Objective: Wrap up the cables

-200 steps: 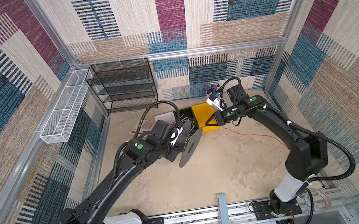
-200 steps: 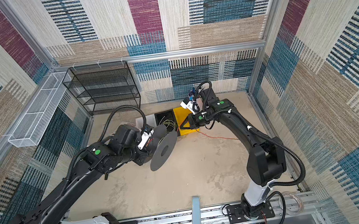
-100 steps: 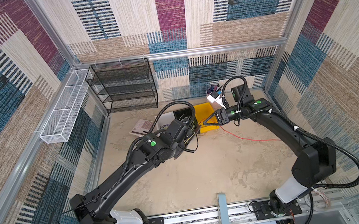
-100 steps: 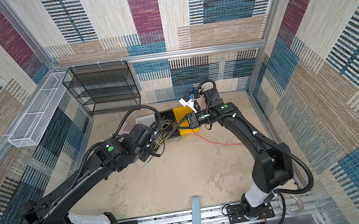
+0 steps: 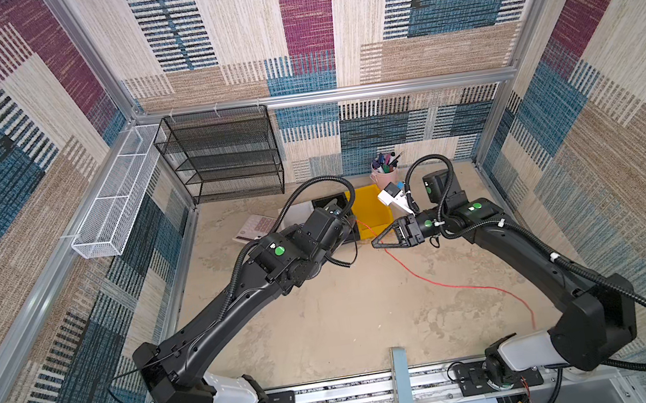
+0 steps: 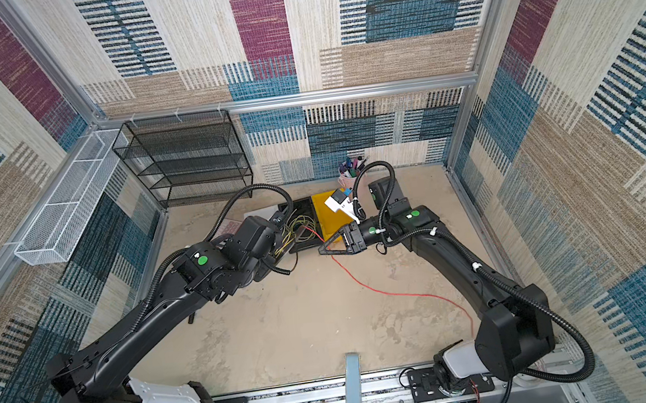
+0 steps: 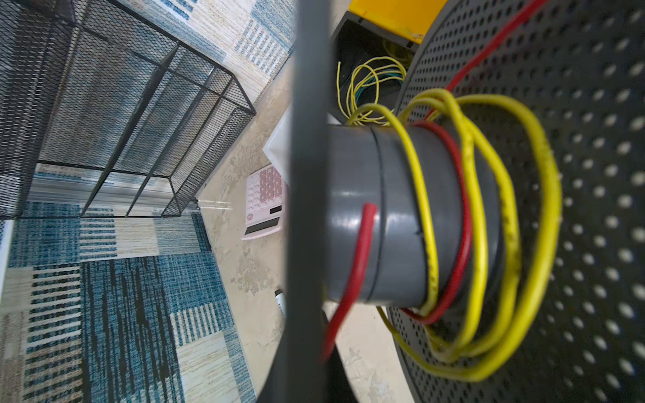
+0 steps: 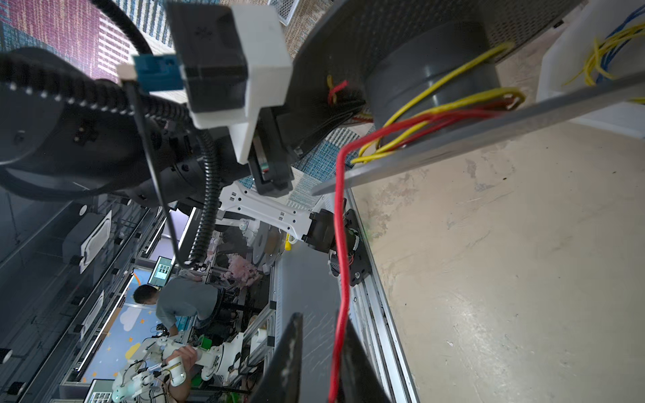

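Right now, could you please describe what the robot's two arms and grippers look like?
Both the left arm and right arm are black, with white base segments, green dots near the wrists, ribbed black cable hoses. The right gripper has tapering black fingers.

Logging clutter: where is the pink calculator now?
In a top view the pink calculator lies far left on the table, before the black mesh shelf, partly hidden by the left arm.

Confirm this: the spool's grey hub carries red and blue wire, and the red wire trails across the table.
Wrong colour: beside the red wire on the grey hub of the spool lies yellow wire, not blue, as the left wrist view shows. The red wire does trail across the table.
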